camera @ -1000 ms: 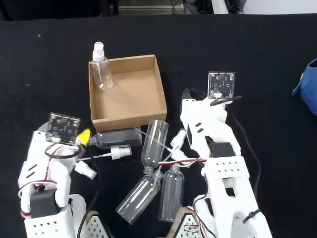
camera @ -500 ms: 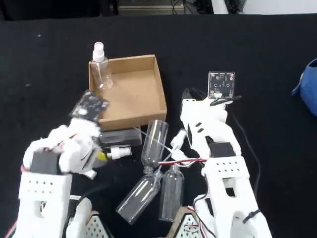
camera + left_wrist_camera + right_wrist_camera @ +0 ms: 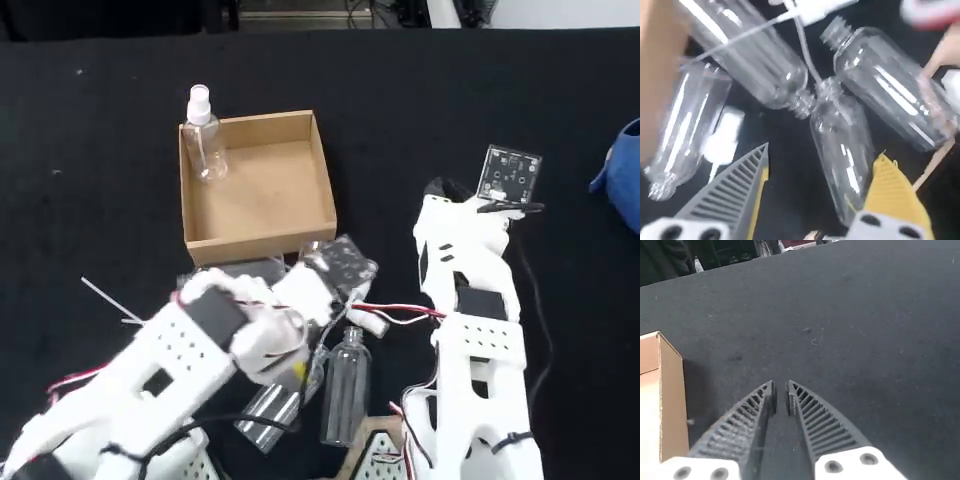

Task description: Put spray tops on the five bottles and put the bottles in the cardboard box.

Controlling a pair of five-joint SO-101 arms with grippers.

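Left gripper (image 3: pixel 823 152) part open; capless bottle (image 3: pixel 845 165) lies between its fingers, lower centre of frame. Right gripper (image 3: pixel 781 386) narrow, empty.

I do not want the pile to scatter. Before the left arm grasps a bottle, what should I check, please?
1. Left jaws open: ok.
2. Clear plastic bottle lies between them, neck bare: ok.
3. Necks of neighbouring bottles crowd against it: not ok.
4. Right jaws shut, empty, over black table: ok.
5. Brown cardboard box has room; one capped bottle at its corner: ok.
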